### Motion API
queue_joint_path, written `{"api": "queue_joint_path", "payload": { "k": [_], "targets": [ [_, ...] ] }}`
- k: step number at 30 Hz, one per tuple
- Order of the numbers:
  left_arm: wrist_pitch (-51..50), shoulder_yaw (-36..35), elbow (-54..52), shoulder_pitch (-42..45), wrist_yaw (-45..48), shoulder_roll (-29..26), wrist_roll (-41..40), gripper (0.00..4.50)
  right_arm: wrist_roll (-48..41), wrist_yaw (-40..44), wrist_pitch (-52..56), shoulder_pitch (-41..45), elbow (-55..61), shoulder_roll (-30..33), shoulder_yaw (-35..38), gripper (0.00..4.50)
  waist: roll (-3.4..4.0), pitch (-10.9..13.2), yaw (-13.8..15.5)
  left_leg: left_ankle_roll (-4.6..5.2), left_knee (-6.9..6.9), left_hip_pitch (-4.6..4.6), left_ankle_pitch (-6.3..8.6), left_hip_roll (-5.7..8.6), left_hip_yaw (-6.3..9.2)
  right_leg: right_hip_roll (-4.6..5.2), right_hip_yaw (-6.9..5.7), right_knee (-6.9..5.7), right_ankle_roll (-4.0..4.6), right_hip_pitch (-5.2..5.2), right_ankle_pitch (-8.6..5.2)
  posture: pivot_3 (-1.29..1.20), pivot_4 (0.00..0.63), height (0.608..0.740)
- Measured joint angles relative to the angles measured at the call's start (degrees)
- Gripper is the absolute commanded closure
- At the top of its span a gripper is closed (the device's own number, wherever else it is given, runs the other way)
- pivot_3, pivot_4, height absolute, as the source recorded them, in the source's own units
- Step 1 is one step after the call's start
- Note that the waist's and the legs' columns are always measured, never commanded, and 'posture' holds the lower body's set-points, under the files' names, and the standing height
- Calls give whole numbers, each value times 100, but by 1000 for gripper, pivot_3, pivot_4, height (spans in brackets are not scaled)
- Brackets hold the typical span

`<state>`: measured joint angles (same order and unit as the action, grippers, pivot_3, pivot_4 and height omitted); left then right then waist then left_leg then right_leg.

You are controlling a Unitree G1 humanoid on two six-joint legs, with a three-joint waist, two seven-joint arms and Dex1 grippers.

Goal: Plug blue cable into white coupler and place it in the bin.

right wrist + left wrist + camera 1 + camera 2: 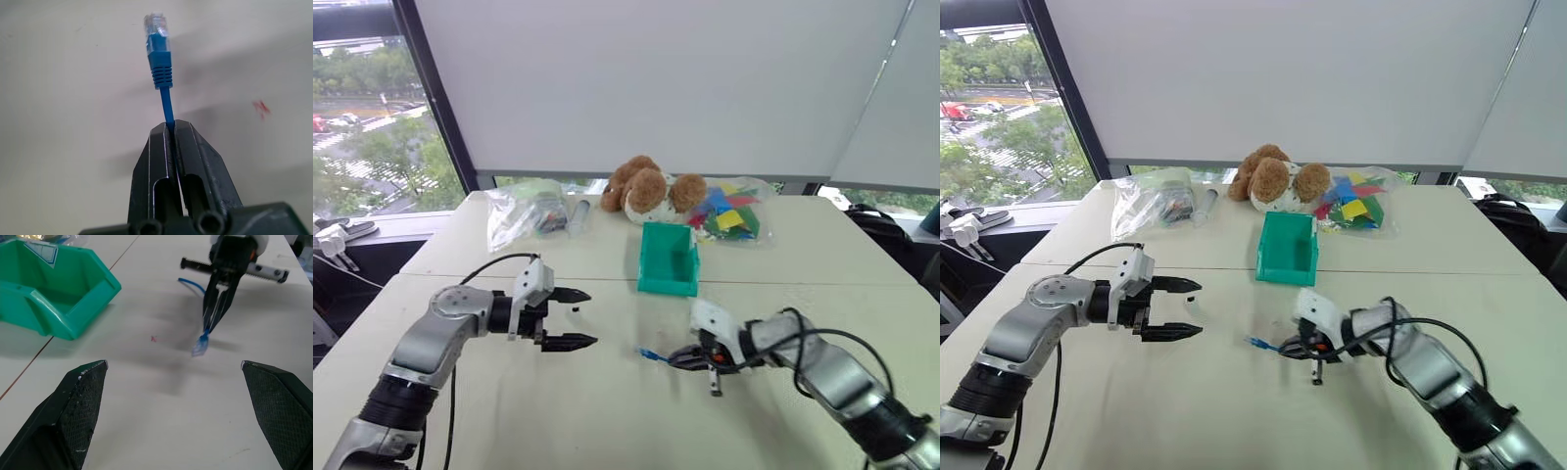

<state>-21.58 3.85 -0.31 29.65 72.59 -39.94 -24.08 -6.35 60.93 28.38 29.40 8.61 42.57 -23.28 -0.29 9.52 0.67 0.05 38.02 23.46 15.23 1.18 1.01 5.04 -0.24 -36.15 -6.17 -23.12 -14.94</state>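
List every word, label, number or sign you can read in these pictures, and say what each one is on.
None can be read.
Bin: a pale label on its inner wall, too blurred to read.
Table: a small red mark, no legible character.
Blue cable, held in the shut right gripper: no print visible.

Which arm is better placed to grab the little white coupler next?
Left, probably. The left gripper is open and empty, and what looks like the white coupler sits just off its fingertip. The right gripper is shut on the blue cable, so it can't take anything else.
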Motion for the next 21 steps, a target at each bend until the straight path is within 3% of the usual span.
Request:
{"api": "queue_joint_path", "payload": {
  "k": [4,5,7,14,21],
  "targets": [
    [-8,5,-135,-96,-4,-21,5,0,403,69,-448,322,-680,-195,-273,4435,0,0,-22,0,0,-3,0,-2,-2,-3,0,-4,-2,0,1,0,150,740],
    [-4,15,-190,-134,0,-24,28,0,425,113,-507,358,-764,-231,-278,4193,0,0,-30,0,0,-3,0,-3,-1,-5,0,-5,-2,0,1,0,150,740],
    [83,109,-210,-196,28,-32,112,0,464,150,-532,387,-815,-272,-272,3511,1,-1,-38,0,0,-7,0,-3,-2,-5,0,-9,-2,1,1,0,150,740],
    [573,722,543,68,298,523,454,0,496,285,-256,346,-477,-163,-129,56,0,0,13,0,2,-5,0,0,-1,-5,-2,-10,-2,1,1,0,150,740],
    [1644,1225,2413,940,682,1300,1086,0,-110,284,727,-188,1110,335,758,56,-1,0,0,0,5,-2,0,1,-1,-5,-2,-10,-4,0,2,0,150,740]
  ]
}}
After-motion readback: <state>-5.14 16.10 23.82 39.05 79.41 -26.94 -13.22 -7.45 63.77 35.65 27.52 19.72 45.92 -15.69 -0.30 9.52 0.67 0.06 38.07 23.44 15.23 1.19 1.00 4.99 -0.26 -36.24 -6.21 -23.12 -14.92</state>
